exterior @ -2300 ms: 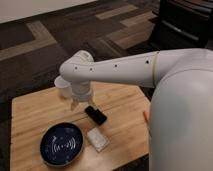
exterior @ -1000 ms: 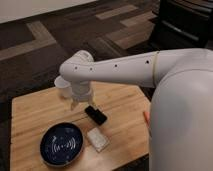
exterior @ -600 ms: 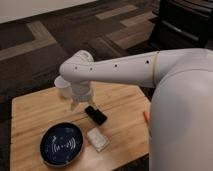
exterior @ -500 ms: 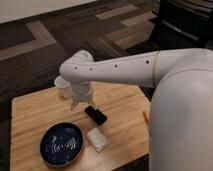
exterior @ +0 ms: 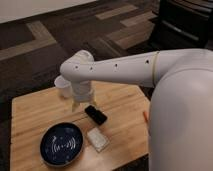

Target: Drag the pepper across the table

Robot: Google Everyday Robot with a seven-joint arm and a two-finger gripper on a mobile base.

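- The light-wood desk (exterior: 30, 115) fills the lower left of the frame.
- A dark blue plate (exterior: 61, 144) lies at lower left, with a white block (exterior: 98, 139) just right of it.
- A black phone (exterior: 95, 115) lies at centre.
- The pepper (exterior: 145, 116) lies at the desk's right edge.
- A white cup (exterior: 63, 86) stands at the far edge.
- The hand (exterior: 80, 106) hangs over the desk, just left of the phone.

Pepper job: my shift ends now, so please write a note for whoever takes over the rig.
Gripper: hangs above the table, beside the black phone, well away from the pepper.
Pepper: lies at the table's right edge, partly hidden by the robot's body.
Done: nothing yet; the pepper is untouched.
Left: move the gripper over to the pepper, make contact, drag it across the table.
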